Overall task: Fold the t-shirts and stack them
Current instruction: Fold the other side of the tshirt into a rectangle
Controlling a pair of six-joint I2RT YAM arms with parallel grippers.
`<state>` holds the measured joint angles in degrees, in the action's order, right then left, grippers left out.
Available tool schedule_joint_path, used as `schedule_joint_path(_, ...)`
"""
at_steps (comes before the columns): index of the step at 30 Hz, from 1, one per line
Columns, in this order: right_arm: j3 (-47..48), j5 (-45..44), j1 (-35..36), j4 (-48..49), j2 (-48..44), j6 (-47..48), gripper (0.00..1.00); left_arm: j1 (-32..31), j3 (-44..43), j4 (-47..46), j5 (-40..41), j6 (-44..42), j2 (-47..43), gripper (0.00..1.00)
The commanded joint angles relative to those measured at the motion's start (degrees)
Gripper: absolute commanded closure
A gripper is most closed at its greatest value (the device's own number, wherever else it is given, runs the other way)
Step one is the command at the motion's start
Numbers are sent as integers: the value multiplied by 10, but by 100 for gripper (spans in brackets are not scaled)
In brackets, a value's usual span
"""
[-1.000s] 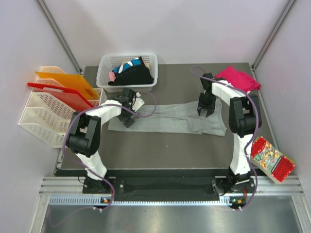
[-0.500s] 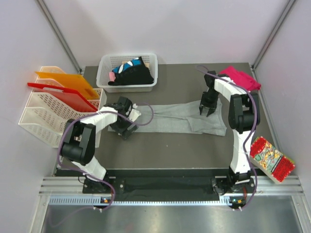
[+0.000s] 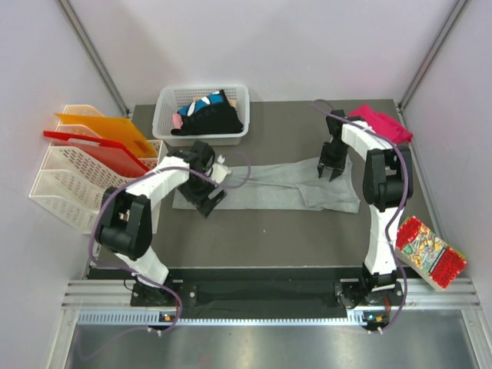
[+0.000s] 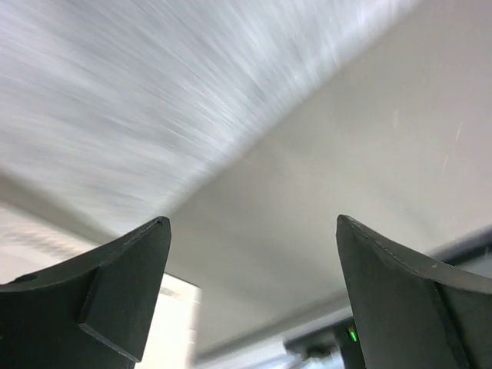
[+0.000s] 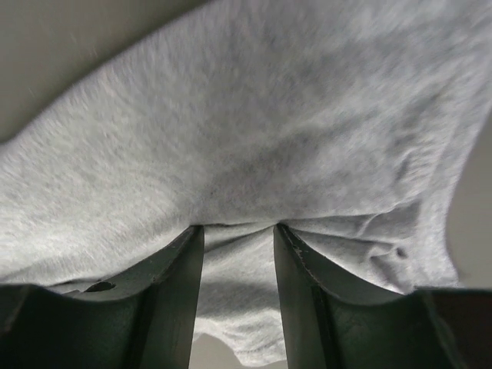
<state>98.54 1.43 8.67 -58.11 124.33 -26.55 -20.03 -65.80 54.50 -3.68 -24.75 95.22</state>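
A large light grey t-shirt lies as a long folded strip across the middle of the table. My left gripper hovers over its left end, open and empty; in the left wrist view blurred grey cloth passes at the upper left. My right gripper sits on the shirt's right end, its jaws part open on the grey cloth. A magenta-pink t-shirt lies folded at the back right. Black t-shirts with blue-white patches fill a white basket.
A white rack with orange and red trays stands at the left edge. A red patterned snack packet lies off the table's right side. Purple cables loop beside both arms.
My left gripper swung out over the shirt's left end and back toward the front; that end now lies flatter. My right gripper shifted slightly toward the back.
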Motion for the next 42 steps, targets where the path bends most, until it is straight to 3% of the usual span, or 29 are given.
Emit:
schedule_joint_path(1, 8, -48, -14, 54, -37, 16, 58, 1, -86, -21, 6, 15, 13, 7)
schedule_joint_path(4, -3, -46, -9, 57, -47, 15, 58, 2, -69, -76, 49, 30, 37, 7)
schedule_joint_path(15, -49, -67, -13, 68, -61, 20, 58, 12, 55, -170, 86, 47, 63, 9)
schedule_joint_path(29, -48, -81, -23, 58, -76, 20, 59, 20, 81, -93, -57, 52, 95, 10)
schedule_joint_path(42, -54, -86, -45, 48, -103, 24, 59, 5, 57, 47, -140, -38, 142, 17)
